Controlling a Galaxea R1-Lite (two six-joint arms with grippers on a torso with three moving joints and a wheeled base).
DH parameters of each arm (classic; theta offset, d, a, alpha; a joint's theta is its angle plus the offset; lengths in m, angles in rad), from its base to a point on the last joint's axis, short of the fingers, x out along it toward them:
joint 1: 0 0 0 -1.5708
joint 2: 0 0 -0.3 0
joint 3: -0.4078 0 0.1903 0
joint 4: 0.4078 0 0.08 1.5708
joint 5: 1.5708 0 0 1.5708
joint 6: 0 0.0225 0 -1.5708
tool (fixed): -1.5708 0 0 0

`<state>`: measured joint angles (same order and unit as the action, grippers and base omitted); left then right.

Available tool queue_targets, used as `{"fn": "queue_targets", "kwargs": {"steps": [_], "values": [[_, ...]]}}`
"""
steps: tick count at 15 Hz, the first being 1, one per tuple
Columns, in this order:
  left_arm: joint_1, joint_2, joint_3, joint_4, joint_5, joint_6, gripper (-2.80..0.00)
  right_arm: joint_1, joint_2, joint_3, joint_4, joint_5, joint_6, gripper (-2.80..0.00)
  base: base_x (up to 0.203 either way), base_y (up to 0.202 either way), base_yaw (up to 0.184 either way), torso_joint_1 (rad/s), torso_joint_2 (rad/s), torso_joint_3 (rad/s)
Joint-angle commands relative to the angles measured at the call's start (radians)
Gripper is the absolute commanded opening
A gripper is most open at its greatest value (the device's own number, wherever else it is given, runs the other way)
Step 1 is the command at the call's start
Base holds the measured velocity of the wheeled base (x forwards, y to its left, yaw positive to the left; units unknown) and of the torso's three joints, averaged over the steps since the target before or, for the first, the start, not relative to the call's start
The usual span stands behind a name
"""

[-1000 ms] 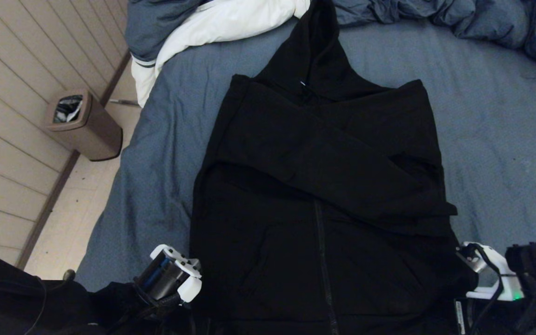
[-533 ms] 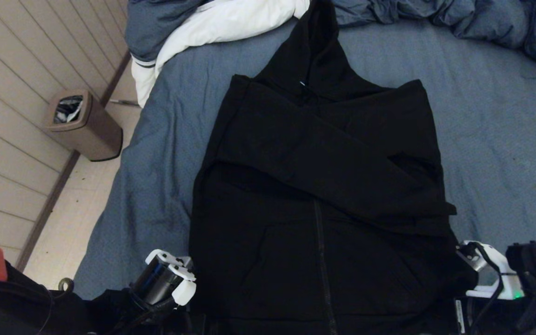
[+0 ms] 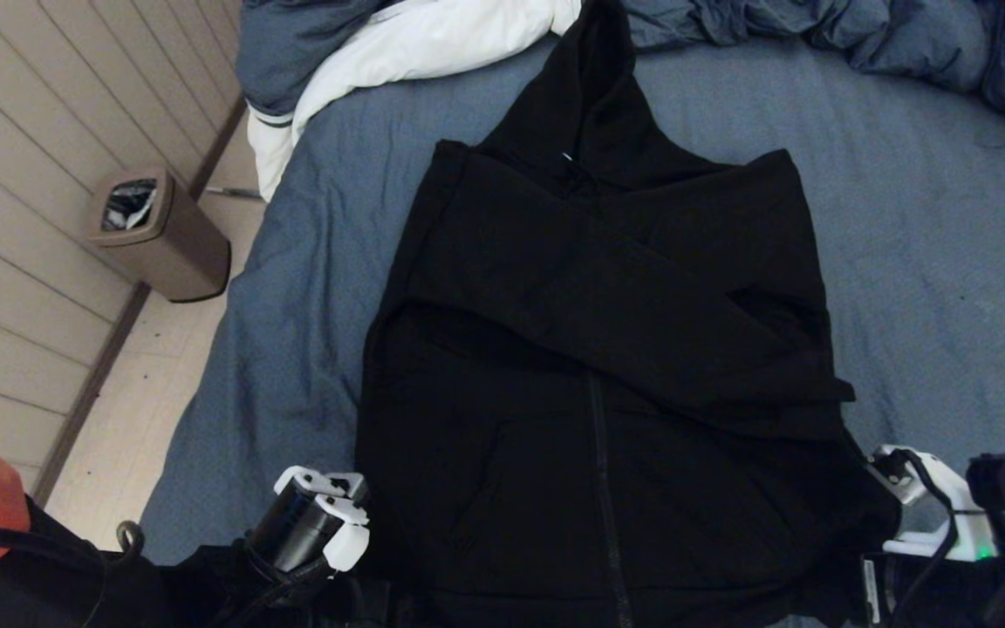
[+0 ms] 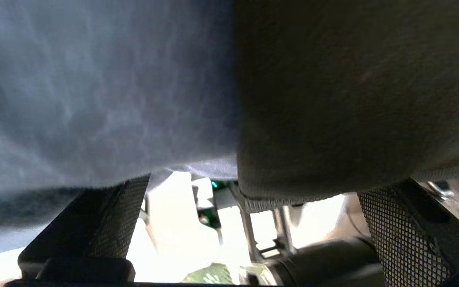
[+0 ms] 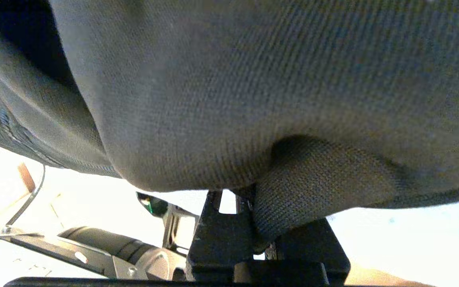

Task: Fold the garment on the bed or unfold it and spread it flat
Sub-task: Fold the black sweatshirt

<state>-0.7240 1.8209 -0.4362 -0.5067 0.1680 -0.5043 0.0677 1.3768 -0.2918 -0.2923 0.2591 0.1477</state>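
Right hand (image 5: 253, 223) is pinching the hoodie's (image 3: 607, 349) hem corner at the lower right of the head view, probably anchoring it. Left hand (image 4: 249, 223) is sitting spread wide at the lower-left corner, lining up its grab. Hoodie's lying mid-bed (image 3: 904, 174), sleeves crossed.
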Motion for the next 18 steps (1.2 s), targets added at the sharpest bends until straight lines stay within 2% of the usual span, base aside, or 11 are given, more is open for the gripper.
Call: {"fn": "queue_targets", "kwargs": {"steps": [1, 4, 8, 10, 16, 17, 18], "values": [[-0.001, -0.029, 0.008, -0.031, 0.028, 0.013, 0.0, 0.0, -0.004, -0.012, -0.002, 0.002, 0.001, -2.8, 0.0, 0.0, 0.0, 0.0, 0.0, 0.0], [-0.001, -0.161, 0.018, -0.025, 0.028, 0.016, 0.0, 0.003, 0.002, -0.023, -0.002, 0.003, 0.015, -2.8, 0.0, 0.0, 0.0, 0.0, 0.0, 0.0], [-0.002, -0.311, 0.008, 0.097, 0.025, 0.028, 0.0, 0.004, 0.002, -0.026, -0.002, 0.003, 0.024, -2.8, 0.0, 0.0, 0.0, 0.0, 0.0, 0.0], [-0.003, -0.331, 0.004, 0.129, 0.024, 0.029, 0.0, 0.004, 0.004, -0.026, -0.002, 0.003, 0.024, -2.8, 0.0, 0.0, 0.0, 0.0, 0.0, 0.0], [-0.031, -0.3, 0.016, 0.128, 0.006, 0.027, 0.0, 0.008, 0.002, -0.026, -0.002, 0.003, 0.024, -2.8, 0.0, 0.0, 0.0, 0.0, 0.0, 0.0], [-0.031, -0.287, 0.016, 0.128, -0.005, 0.024, -2.8, 0.008, 0.002, -0.026, -0.002, 0.003, 0.026, -2.8, 0.0, 0.0, 0.0, 0.0, 0.0, 0.0], [-0.031, -0.276, 0.015, 0.126, -0.011, 0.021, -2.8, 0.006, 0.001, -0.026, -0.002, 0.003, 0.026, -2.8, 0.0, 0.0, 0.0, 0.0, 0.0, 0.0]]}}
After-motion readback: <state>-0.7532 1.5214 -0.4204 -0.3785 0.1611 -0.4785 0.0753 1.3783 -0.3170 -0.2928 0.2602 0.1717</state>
